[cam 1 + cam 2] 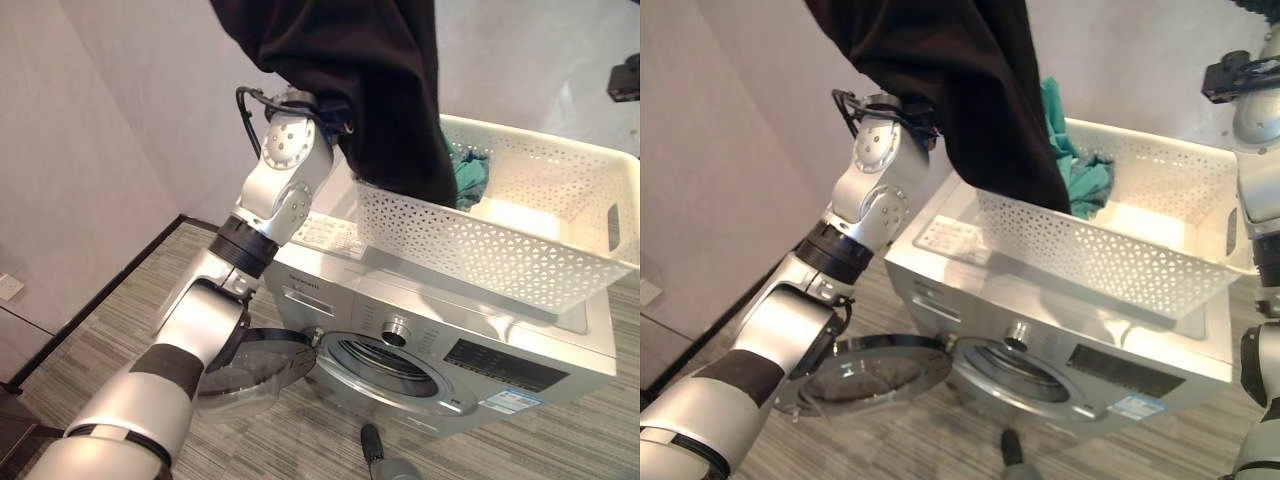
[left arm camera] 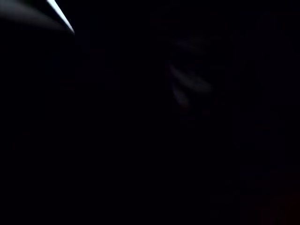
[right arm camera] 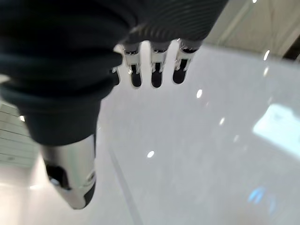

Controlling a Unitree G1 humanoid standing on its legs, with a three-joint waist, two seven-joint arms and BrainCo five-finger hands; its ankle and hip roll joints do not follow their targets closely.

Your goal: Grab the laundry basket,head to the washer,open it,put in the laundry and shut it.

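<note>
1. Across the left eye view, a white laundry basket (image 1: 500, 235) is seen resting on top of the silver washer (image 1: 400, 300), towards 3 o'clock. A black garment (image 1: 370, 90) is held up at 12 o'clock, its lower end hanging into the basket's near corner. The left arm is raised from 7 o'clock into the cloth; the left hand is there, its fingers nearly closed on the cloth.
2. Through the right eye view, green laundry (image 1: 1080, 170) is seen inside the basket. The washer's round door (image 1: 865, 375) is swung open at 7 o'clock, with the drum opening (image 1: 1015, 365) exposed beside it.
3. Over the left wrist view, darkness is seen.
4. Up close in the right wrist view, the right hand (image 3: 150, 70) is shown with fingers (image 3: 157, 72) straight and side by side, holding nothing.
</note>
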